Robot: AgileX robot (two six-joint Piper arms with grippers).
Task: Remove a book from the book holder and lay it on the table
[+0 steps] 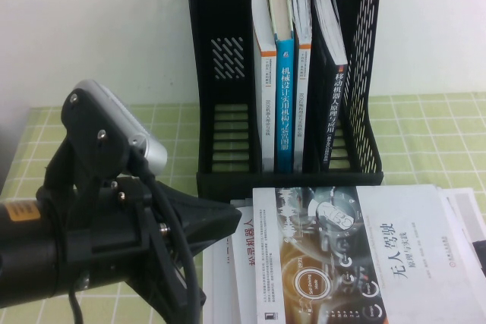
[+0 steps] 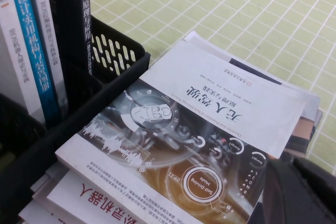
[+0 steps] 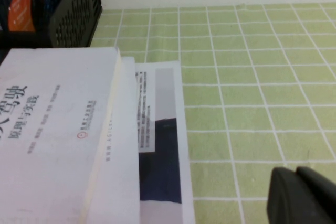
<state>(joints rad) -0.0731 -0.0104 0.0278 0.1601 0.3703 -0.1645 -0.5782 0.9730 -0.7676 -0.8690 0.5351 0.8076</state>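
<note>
The book (image 1: 334,111) with the black spine stands upright in the rightmost used compartment of the black book holder (image 1: 209,73) at the back of the table (image 1: 425,134). In the left wrist view the book (image 2: 71,24) rises behind the holder's low front wall (image 2: 113,51). My left gripper (image 2: 292,162) is shut and empty, low over a corner of the white-covered book on the stack. In the right wrist view my right gripper (image 3: 295,170) is shut over bare green cloth (image 3: 252,93), right of the stack. The holder's corner (image 3: 73,9) and the book's orange patch (image 3: 23,3) show far off.
A stack of flat books, topped by a white-covered one with a dial picture (image 1: 342,256), lies in front of the holder. A blue-spined book (image 1: 284,104) and two white-spined books stand in the middle compartment. My left arm (image 1: 83,218) fills the near left.
</note>
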